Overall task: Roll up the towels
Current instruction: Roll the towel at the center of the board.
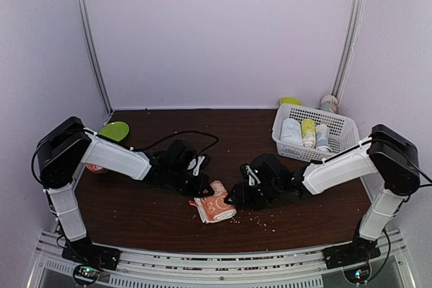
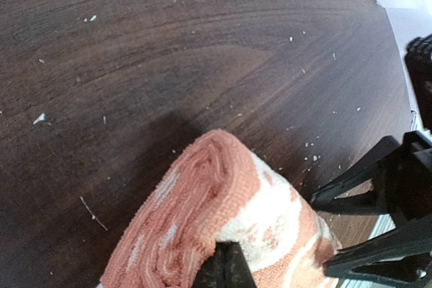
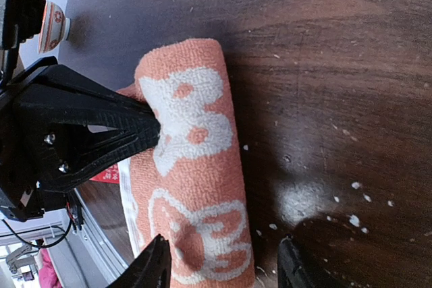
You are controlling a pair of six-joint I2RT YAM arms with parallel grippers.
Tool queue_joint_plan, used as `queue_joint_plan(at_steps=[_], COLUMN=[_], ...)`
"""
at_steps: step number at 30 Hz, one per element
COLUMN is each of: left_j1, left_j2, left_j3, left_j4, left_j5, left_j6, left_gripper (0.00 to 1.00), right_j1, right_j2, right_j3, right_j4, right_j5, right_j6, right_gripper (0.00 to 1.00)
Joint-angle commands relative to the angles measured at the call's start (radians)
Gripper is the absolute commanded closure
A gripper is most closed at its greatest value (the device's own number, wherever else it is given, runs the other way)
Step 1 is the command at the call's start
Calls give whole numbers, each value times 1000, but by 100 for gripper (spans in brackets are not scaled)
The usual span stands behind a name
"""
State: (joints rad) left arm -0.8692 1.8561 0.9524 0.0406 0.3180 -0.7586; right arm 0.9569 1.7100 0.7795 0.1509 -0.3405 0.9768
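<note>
**Lilac-walled booth, dark tabletop, one orange towel partly rolled**

Pale lilac walls [image 1: 216, 32] close the booth at the back and on both sides, with metal posts in the rear corners. The dark brown wooden tabletop [image 1: 148, 214] fills the space between them, dusted with white crumbs and lint towards the front. At the right rear stands a white slotted plastic basket [image 1: 297, 152] holding three rolls side by side. They are a plain white roll [image 1: 291, 131], a yellow-green roll [image 1: 308, 131] and a pale blue roll [image 1: 322, 138] whose pattern is too small to read. I take the blue one for a finished towel, put away. A lime-green plate [image 1: 115, 130] sits at the left rear.

Both black-and-white arms reach inward to the middle front. There the orange terry towel with cream patterns [image 3: 196, 166] lies on the bare wood, only partly rolled, in a loose, flattened bundle. The left gripper [image 2: 226, 268] is closed to a point, and its tip bears against the side of the bundle, seemingly to pin it so it cannot spring open. The right gripper [image 3: 223, 268] has its jaws parted about one end of the bundle. One finger is close against the cloth and the other stands off with wood showing between, so it holds nothing. By my reckoning this towel is only partly rolled, and the risk is that it unwinds when it is lifted.
</note>
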Motion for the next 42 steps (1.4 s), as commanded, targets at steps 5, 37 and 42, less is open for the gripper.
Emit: queue_joint_plan(at_steps=[5, 37, 42], left_j1=[-2, -15, -20], left_j2=[1, -159, -108], left_j3=[-52, -70, -61], left_j4=[-96, -249, -230], left_j5=[-4, -56, -48], left_j6=[-14, -7, -6], left_gripper=[100, 84, 89], right_j1=[-5, 112, 141], right_j2=[107, 107, 115], right_j3=[-8, 258, 283], right_j4=[224, -358, -392], right_j5=[-117, 202, 229], right_j6=[88, -98, -96], right_gripper=[53, 98, 95])
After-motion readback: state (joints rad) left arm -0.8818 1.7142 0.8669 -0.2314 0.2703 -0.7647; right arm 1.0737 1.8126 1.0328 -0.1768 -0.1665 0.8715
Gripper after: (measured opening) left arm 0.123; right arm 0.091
